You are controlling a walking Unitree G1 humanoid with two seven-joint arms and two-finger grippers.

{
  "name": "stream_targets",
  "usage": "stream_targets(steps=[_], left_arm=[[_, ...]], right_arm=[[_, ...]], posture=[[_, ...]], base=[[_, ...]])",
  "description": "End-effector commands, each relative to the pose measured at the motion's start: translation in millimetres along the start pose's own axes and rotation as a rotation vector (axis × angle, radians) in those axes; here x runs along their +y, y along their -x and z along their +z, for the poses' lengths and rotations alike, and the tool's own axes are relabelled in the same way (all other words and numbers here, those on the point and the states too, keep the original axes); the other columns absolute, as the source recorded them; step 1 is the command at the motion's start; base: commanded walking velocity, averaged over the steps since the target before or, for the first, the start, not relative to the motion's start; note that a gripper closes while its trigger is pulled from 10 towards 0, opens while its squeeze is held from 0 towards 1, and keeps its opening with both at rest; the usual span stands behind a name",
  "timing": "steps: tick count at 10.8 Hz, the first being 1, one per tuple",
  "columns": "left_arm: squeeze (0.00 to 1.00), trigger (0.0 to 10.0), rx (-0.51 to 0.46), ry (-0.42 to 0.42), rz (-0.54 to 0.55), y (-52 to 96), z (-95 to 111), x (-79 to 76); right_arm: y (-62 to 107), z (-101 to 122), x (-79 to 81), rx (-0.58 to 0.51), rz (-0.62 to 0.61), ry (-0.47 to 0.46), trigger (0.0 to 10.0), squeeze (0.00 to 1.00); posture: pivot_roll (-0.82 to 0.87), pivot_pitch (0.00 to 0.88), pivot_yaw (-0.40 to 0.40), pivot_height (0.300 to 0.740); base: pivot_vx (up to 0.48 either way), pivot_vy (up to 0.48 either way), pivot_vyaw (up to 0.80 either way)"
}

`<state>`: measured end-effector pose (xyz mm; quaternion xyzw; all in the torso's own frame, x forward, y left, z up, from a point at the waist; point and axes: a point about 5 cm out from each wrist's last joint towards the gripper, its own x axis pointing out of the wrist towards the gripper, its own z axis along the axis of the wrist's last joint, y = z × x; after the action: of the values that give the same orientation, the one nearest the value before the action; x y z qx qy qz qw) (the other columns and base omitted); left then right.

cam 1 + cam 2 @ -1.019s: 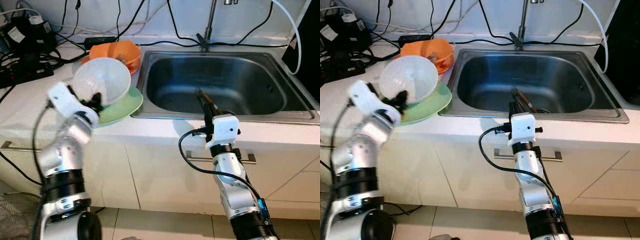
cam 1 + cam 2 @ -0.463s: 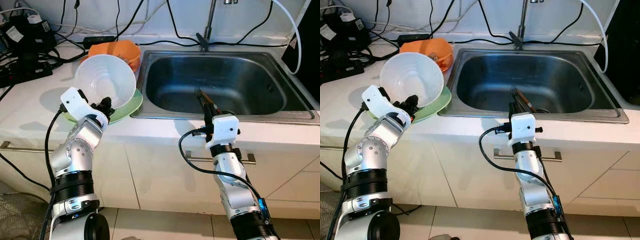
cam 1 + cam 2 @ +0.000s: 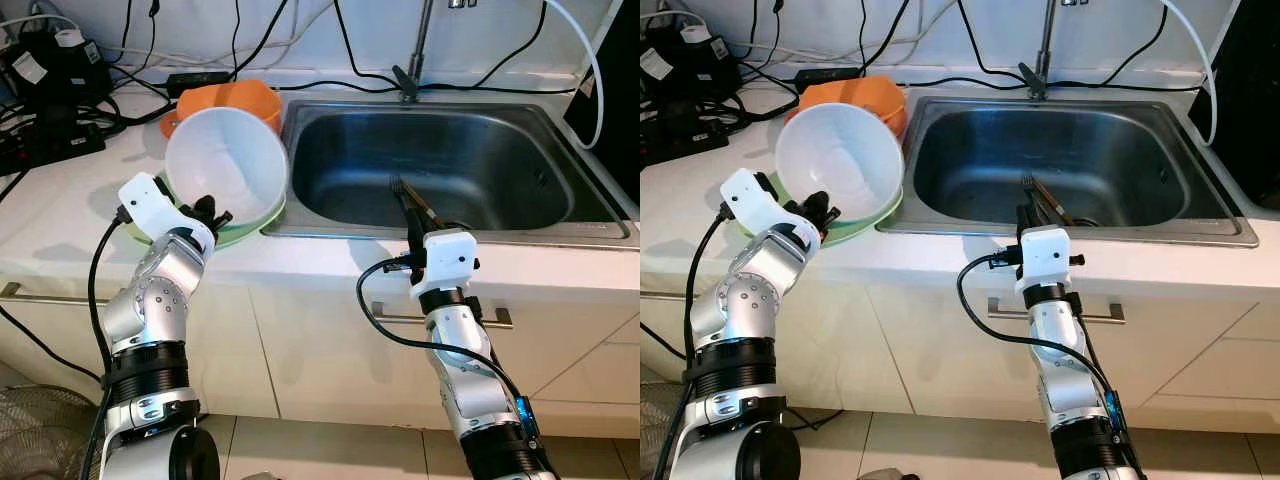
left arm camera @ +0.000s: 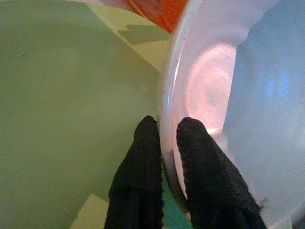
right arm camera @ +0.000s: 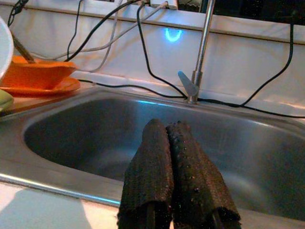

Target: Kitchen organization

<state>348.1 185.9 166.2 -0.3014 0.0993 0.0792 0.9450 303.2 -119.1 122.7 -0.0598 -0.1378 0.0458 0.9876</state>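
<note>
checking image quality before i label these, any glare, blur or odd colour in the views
Left eye view: sharp, evenly lit, soft reflections inside the sink. Left wrist view: very close, the white bowl pinched in the left hand looks soft and washed out with a pinkish glare patch, the green plate blurred. Right wrist view: dimmer, a blue glow on the wall behind the faucet, right hand in shade.

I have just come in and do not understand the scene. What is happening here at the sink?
The left end effector pinches the rim of a white bowl, holding it tilted over a green plate on the counter, in front of an orange bowl. The right end effector, closed and empty, points over the steel sink, where utensils lie.
</note>
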Motion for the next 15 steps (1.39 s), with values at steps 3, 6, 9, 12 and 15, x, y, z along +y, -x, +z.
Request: stream_targets(steps=[3,6,9,12,15], left_arm=[[0.0,0.0,-0.027,-0.034,0.002,2.0,-0.7,-3.1],[0.0,0.0,-0.219,0.011,-0.094,11.6,22.8,-17.4],[0.0,0.0,-0.461,0.026,-0.242,28.5,51.7,-39.6],[0.0,10.0,-0.484,0.014,-0.424,40.2,42.0,-75.9],[0.0,10.0,-0.426,-0.038,-0.472,37.6,18.1,-88.3]], right_arm=[[-5.4,4.1,3.8,-0.009,0.009,-0.009,10.0,0.0],[-6.6,4.1,3.4,-0.008,0.006,-0.009,10.0,0.0],[-8.1,3.8,4.3,-0.007,0.004,-0.009,10.0,0.0],[-16.7,13.3,1.3,-0.02,-0.012,-0.065,10.0,0.0],[-30.3,25.8,-9.3,-0.027,-0.001,-0.141,10.0,1.0]], posture=[[0.08,0.0,0.047,0.74],[0.09,0.0,0.04,0.74],[0.1,0.0,0.041,0.74],[0.09,0.0,0.05,0.74],[0.08,0.0,0.054,0.74]], base=[[0.0,0.0,0.0],[0.0,0.0,0.0],[0.0,0.0,0.0],[0.0,0.0,0.0],[0.0,0.0,0.0]])
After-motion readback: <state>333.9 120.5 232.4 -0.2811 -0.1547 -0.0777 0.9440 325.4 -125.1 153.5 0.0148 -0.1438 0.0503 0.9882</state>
